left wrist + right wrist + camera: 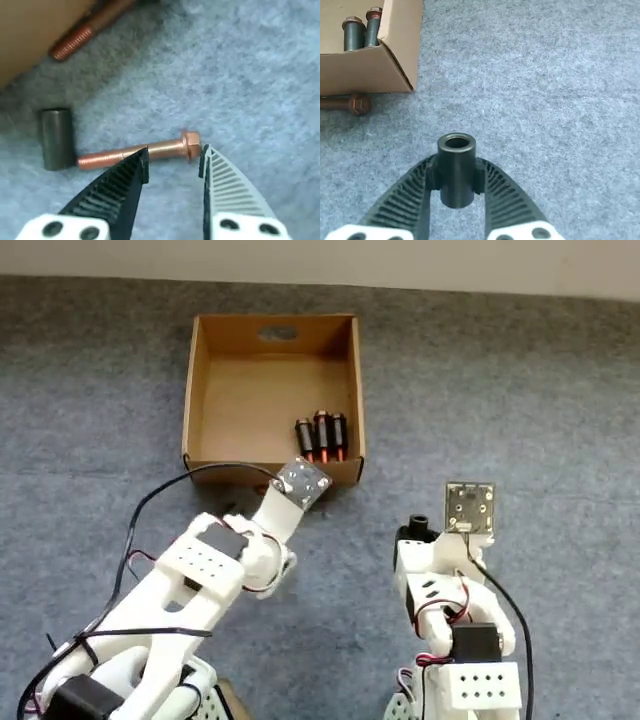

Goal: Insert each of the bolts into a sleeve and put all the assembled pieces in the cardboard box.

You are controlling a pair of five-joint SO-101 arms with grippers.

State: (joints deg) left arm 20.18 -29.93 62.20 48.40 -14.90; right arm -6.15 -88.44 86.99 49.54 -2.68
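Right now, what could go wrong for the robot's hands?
The left hand stands open over the bolt, whose tip lies right by the loose sleeve; closing might roll the bolt or knock that sleeve away. The right hand pinches the held sleeve at its sides, so it could tilt or slip when a bolt goes in.

The bolt (165, 148) is copper, the sleeve (456, 172) dark grey, the cardboard box (250, 400) brown.

Near bolt (145, 151): sleeve (56, 138), cardboard box (30, 35) wall
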